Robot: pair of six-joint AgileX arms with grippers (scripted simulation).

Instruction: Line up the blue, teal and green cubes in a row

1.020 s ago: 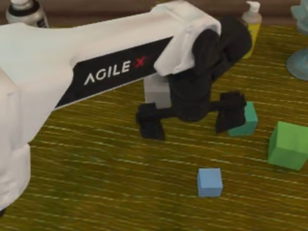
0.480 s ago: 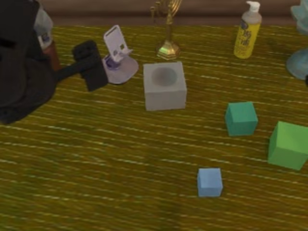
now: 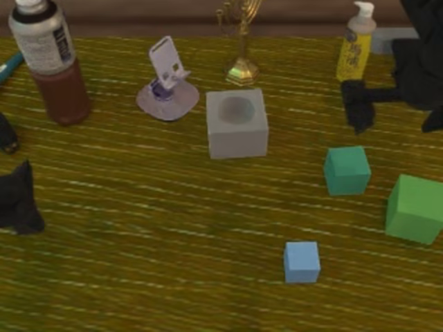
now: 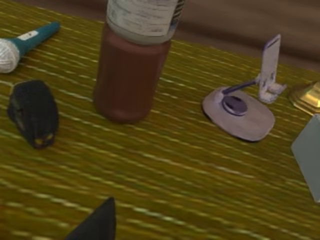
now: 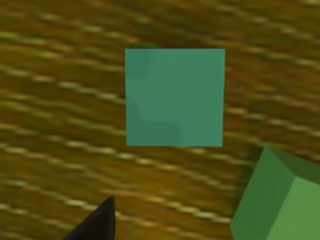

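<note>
Three cubes lie on the right half of the yellow-green mat. The small light blue cube point(image 3: 301, 261) is nearest the front. The teal cube point(image 3: 347, 170) is behind it to the right, and the large green cube point(image 3: 415, 207) is near the right edge. My right gripper point(image 3: 396, 114) hovers open just behind the teal cube, one finger point(image 3: 358, 104) well apart from the other. The right wrist view looks straight down on the teal cube point(image 5: 174, 97), with a corner of the green cube point(image 5: 280, 200) and one fingertip point(image 5: 102, 220). My left gripper point(image 3: 17, 204) is parked at the left edge, open and holding nothing.
A grey block with a round dent point(image 3: 237, 124) stands mid-table. Along the back are a brown bottle point(image 3: 52, 62), a lilac phone stand point(image 3: 166, 90), a gold candlestick point(image 3: 241, 41) and a yellow pump bottle point(image 3: 356, 45). A small dark object point(image 4: 32, 112) and a microphone point(image 4: 22, 42) lie at the far left.
My left arm has swung from over the table's middle back to the left edge. My right gripper has come in from the back right to just behind the teal cube. The cubes have not moved.
</note>
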